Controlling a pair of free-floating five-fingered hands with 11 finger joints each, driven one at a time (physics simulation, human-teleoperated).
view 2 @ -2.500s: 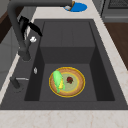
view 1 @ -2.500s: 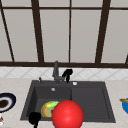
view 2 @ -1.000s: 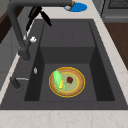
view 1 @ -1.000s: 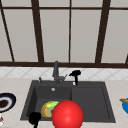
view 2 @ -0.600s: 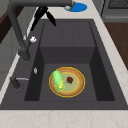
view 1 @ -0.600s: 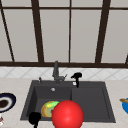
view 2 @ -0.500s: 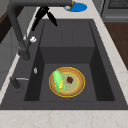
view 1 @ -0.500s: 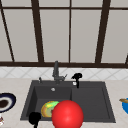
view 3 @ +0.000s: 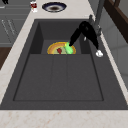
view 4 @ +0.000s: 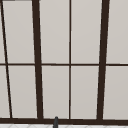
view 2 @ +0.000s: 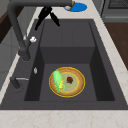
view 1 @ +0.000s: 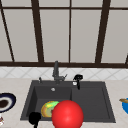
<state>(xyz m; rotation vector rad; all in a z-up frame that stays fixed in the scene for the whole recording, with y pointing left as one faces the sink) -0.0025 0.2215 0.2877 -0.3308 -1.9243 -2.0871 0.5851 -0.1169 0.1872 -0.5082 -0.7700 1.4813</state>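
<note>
Right hand at sink back rim, just right of faucet, fingers spread straight, holding nothing. Left hand at front-left rim, fingers unclear. Plate with corn in left basin.

plate in sink left basin, faucet behind, right hand beside faucet
</note>
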